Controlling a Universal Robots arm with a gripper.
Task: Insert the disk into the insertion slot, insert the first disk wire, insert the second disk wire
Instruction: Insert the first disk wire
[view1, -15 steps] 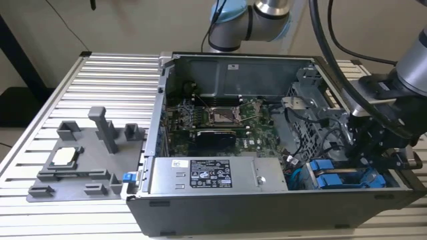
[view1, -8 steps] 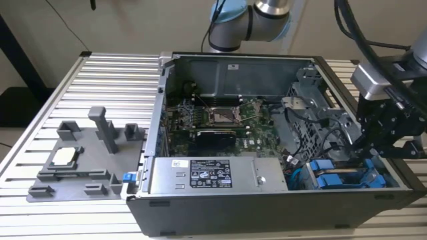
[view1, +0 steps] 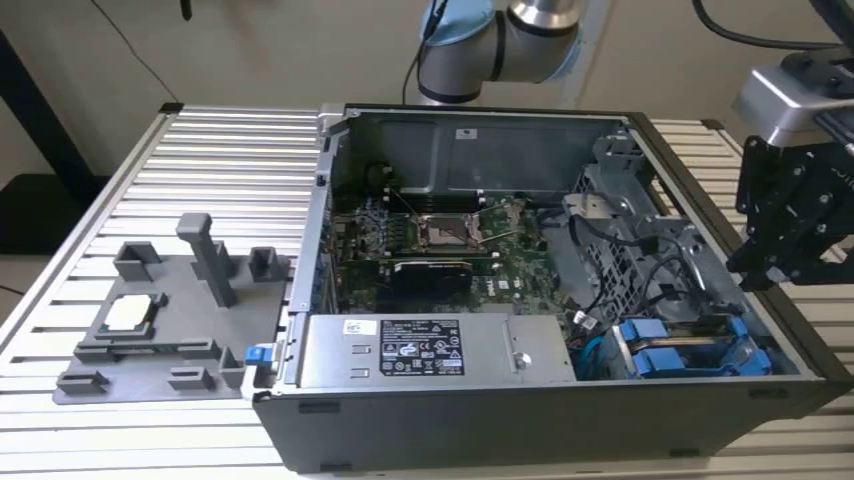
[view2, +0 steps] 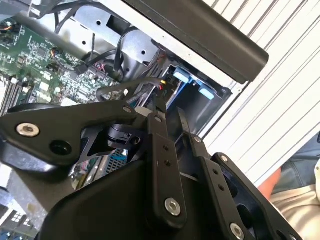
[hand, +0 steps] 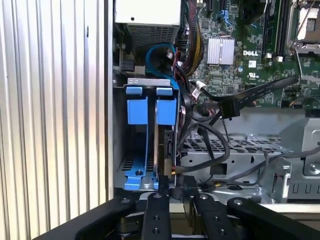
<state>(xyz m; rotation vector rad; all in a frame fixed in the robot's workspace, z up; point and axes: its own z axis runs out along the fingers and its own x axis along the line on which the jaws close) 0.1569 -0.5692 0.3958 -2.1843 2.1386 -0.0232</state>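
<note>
Plainly, slatted metal table (view1: 200, 150), open computer case (view1: 534, 440), beige wall (view1: 267, 50) behind, pincer (hand: 176, 191) grip unclear.

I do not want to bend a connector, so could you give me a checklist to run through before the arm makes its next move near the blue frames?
1. Disk seated in the drive cage: ok, it stands inside, next to a second blue frame.
2. Gripper close to the disk's near edge: ok.
3. Wire plugged into the disk: cannot tell.
4. Black cables out of the way: not ok, they crowd the space beside the disk.
5. Computer case open and lying flat on the table: ok.
</note>
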